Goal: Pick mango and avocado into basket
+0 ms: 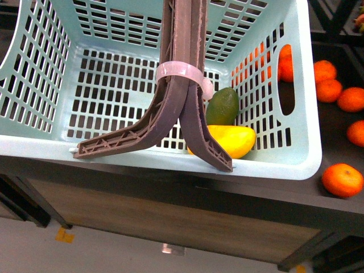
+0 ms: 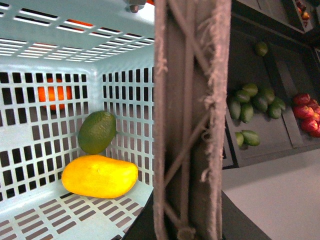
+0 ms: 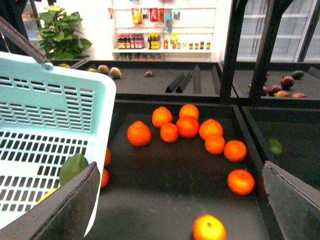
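My right claw hangs released, jaws spread wide and empty, just outside the basket above the oranges. My left claw is closed on the basket's handle. Inside the basket, the mango lies in the corner nearest those oranges, the avocado touching it. Both fruits look delivered; I judge only retreating remains.
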